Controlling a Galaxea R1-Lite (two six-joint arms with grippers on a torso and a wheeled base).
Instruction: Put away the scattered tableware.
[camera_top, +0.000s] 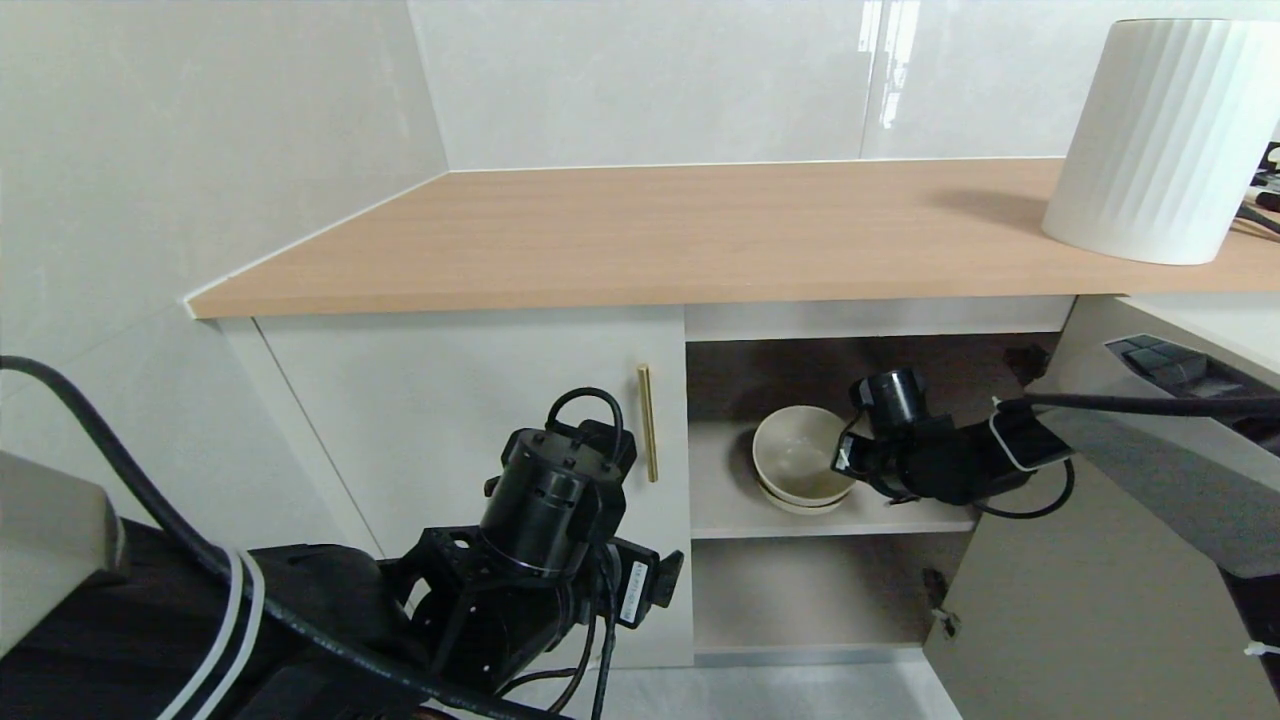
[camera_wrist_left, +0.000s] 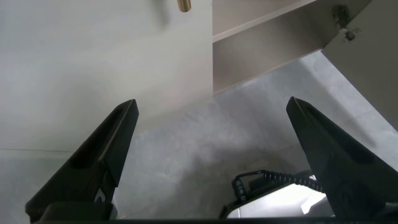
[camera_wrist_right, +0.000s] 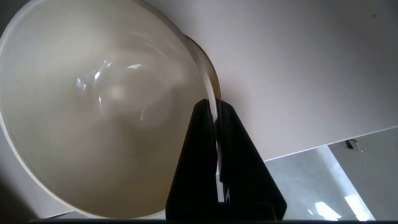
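Step in hand, as I read it: stowing the cream ceramic bowl in the white cabinet's open right bay.

- The bowl is on the middle shelf, at 3 o'clock from the brass bar handle. It rests on a second cream dish, whose rim shows under it.
- The right gripper is clenched on the bowl's rim at the bowl's 3 o'clock side. In the right wrist view the two black fingers pinch the thin wall, one inside and one outside.
- The bowl looks tipped toward the door opening rather than seated flat. You can't confirm full nesting from here.
- The left gripper is released, jaws spread wide and holding nothing. It sits low in front of the closed left door, at 7 o'clock from the bowl.
- The tan wooden countertop carries a white ribbed cylinder, at 2 o'clock, and some black items beside it.

Next move, my call: lower the rim until the bowl settles into the dish, then let go. Back out toward 4 o'clock along the arm's line. Lift the inner finger clear first, or you'll drag the bowl off the stack. Watch the open door on the way out.
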